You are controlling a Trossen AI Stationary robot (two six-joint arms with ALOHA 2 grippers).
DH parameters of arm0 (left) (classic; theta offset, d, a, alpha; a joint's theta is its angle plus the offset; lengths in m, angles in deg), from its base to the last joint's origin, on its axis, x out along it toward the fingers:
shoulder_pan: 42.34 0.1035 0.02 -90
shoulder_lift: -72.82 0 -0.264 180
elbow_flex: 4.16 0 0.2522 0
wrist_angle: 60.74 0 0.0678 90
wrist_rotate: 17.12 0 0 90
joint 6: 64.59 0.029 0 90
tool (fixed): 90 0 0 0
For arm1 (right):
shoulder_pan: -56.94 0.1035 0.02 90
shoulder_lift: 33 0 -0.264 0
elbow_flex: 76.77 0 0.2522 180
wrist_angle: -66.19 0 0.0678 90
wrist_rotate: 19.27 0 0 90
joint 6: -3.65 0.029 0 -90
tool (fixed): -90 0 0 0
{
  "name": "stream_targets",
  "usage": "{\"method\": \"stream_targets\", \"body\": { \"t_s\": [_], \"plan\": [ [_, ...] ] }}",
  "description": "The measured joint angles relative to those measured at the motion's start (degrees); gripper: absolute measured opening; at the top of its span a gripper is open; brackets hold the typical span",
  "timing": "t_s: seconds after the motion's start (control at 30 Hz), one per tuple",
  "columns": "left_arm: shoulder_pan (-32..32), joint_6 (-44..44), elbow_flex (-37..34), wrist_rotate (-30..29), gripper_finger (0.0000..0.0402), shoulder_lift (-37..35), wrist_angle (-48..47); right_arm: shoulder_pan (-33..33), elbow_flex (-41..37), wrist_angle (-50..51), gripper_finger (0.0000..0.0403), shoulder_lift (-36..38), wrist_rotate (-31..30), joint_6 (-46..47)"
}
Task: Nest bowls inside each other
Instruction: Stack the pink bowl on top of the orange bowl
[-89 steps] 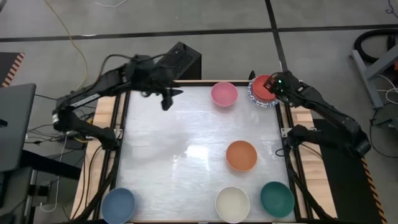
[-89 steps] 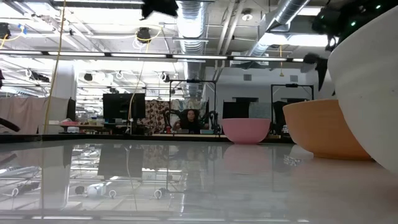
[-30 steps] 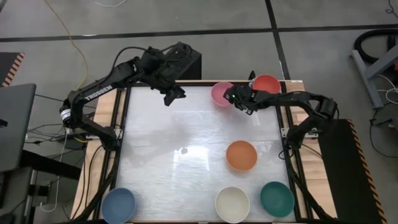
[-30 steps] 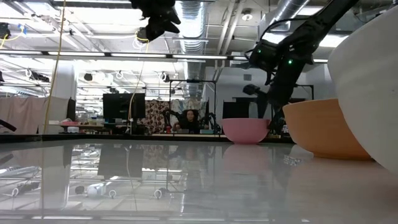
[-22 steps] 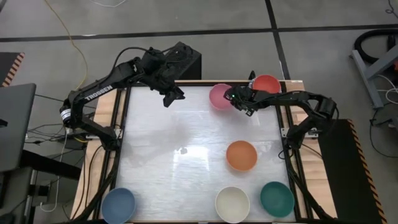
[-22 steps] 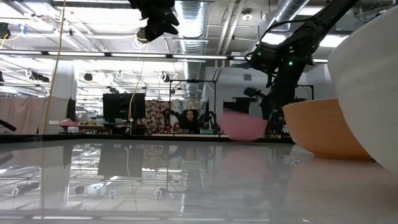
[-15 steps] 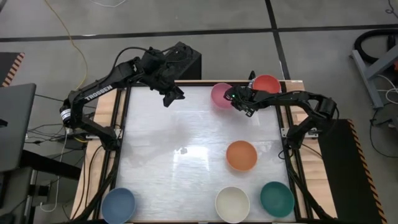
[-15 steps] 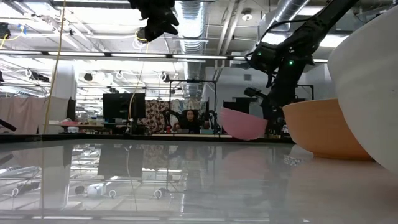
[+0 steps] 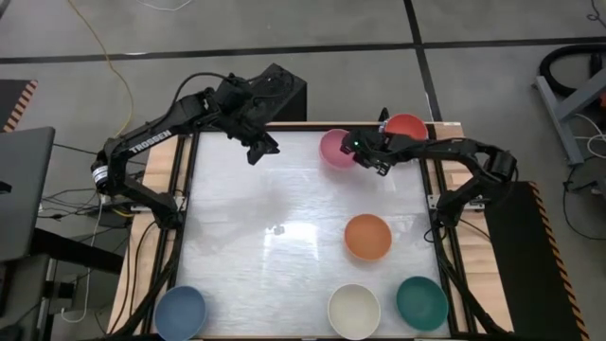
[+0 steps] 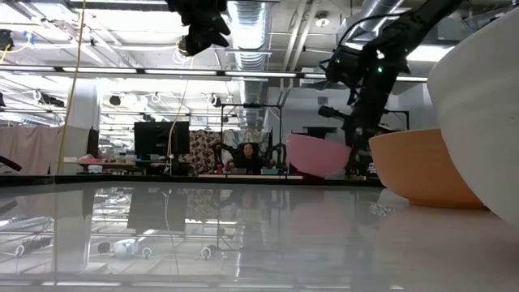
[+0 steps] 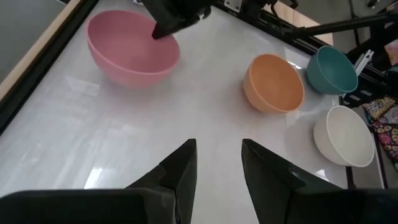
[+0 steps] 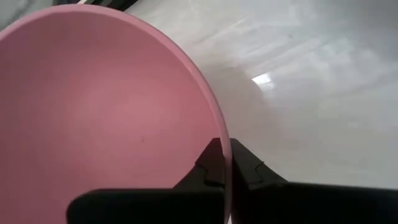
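pinching pink bowl (image 9: 335, 149); right gripper (image 9: 361, 153) clamped

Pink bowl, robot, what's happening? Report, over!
Right gripper shut on pink bowl rim, bowl tilted off table. Left gripper open, hovering apart. Nothing blocking.
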Motion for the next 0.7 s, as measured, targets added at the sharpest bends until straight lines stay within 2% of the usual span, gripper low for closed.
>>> {"method": "stream_targets", "body": {
  "t_s": [0.37,0.7],
  "plan": [
    [-1.9,0.0,0.0,-0.1,0.0116,0.0,0.0,-1.5,15.5,17.2,0.0009,0.1,-0.2,-12.3],
    [-2.5,-0.1,0.0,-0.1,0.0116,0.0,0.0,-4.6,28.0,26.8,0.0009,0.1,-2.9,-19.8]
  ]
}}
